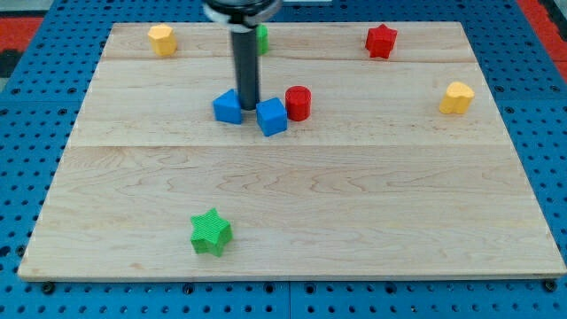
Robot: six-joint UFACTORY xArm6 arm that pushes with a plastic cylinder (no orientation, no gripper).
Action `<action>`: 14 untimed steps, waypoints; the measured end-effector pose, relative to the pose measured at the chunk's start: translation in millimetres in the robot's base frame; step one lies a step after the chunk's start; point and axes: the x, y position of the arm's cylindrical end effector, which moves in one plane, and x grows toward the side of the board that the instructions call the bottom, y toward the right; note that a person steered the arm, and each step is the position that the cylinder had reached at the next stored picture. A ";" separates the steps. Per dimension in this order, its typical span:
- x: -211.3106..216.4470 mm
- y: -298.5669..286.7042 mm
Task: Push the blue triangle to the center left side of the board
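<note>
near the desk's [292,213] upper middle, my tip [248,108], no pincer fitted, sits between blue triangle [228,107] and blue cube [272,117], needing a leftward shove.

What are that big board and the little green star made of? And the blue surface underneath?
The board looks like pale, unvarnished wood: visible grain and plank seams, matte. The green star seems to be moulded or printed plastic, solid colour with faint ridges on its side, though the exact material is unclear. The blue surface looks like painted metal or plastic, with a regular grid of holes.
</note>
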 end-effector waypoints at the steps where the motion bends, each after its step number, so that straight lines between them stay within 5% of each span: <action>1: 0.4 -81.0; 2: 8.9 -129.3; 4: 36.4 -28.5; 7: 38.7 -102.7; 14: 24.3 -89.1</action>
